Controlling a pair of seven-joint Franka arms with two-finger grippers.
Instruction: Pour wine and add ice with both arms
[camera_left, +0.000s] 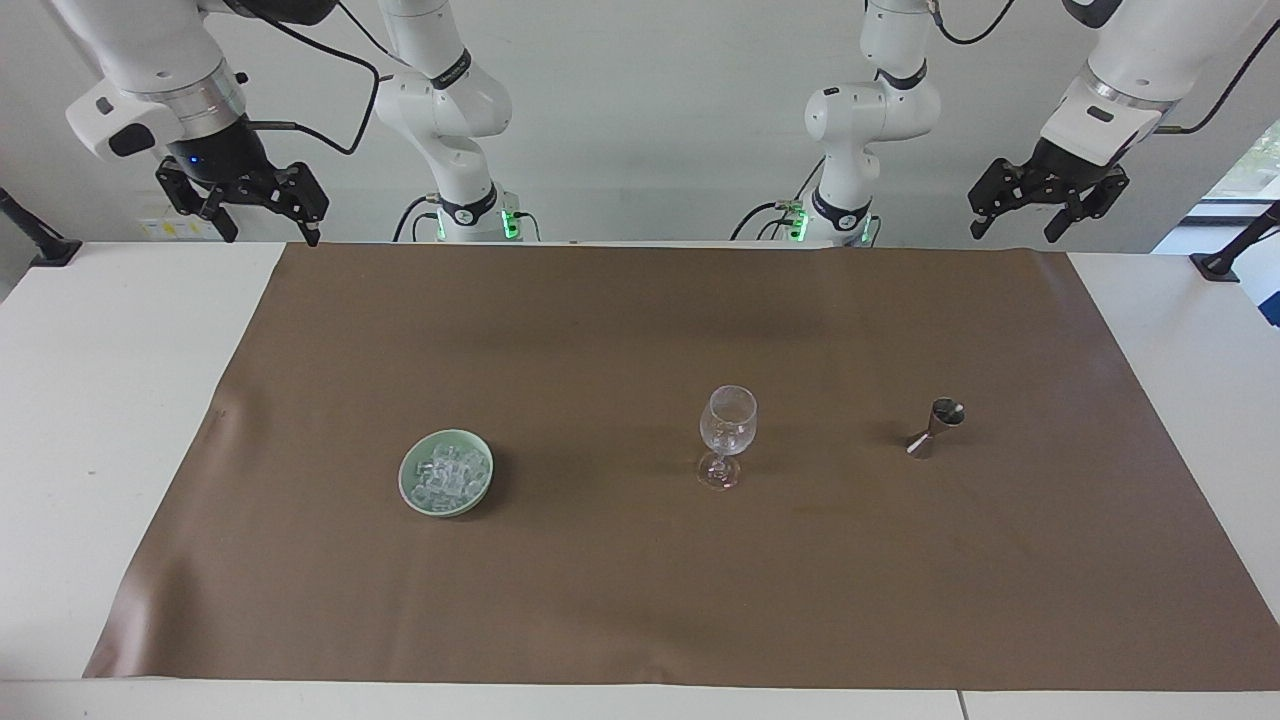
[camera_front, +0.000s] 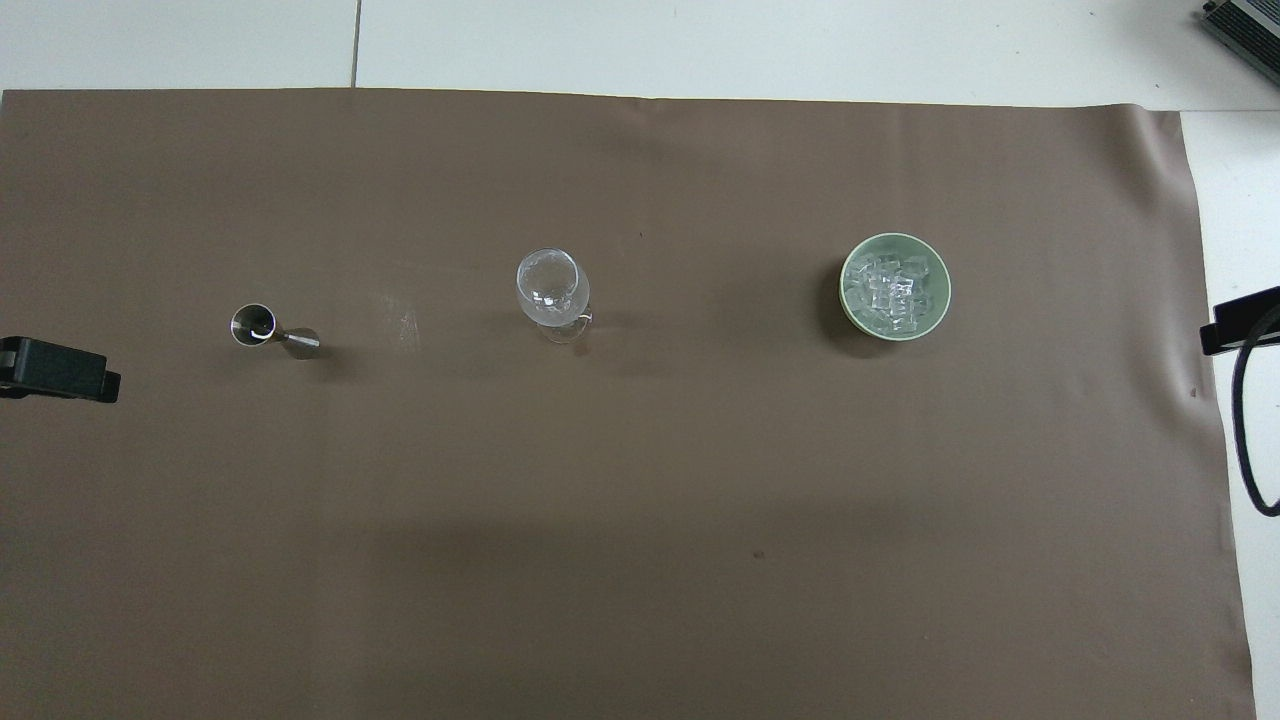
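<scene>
Glassy ice (camera_left: 449, 475) heaped, individually indistinct

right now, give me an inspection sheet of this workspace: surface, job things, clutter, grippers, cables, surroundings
surface: brown mat covers the white table; faint pale smudge on the mat between jigger and glass.
job's things: ice fills the pale green bowl toward the right arm's end; empty wine glass upright mid-mat; steel jigger upright toward the left arm's end.
clutter: nothing seen.
grippers: left gripper and right gripper open, empty, raised at opposite ends of the table; both arms wait.
cables: black cables hang along the arms, off the mat.
surroundings: plain white wall; black clamps at the table's corners.
</scene>
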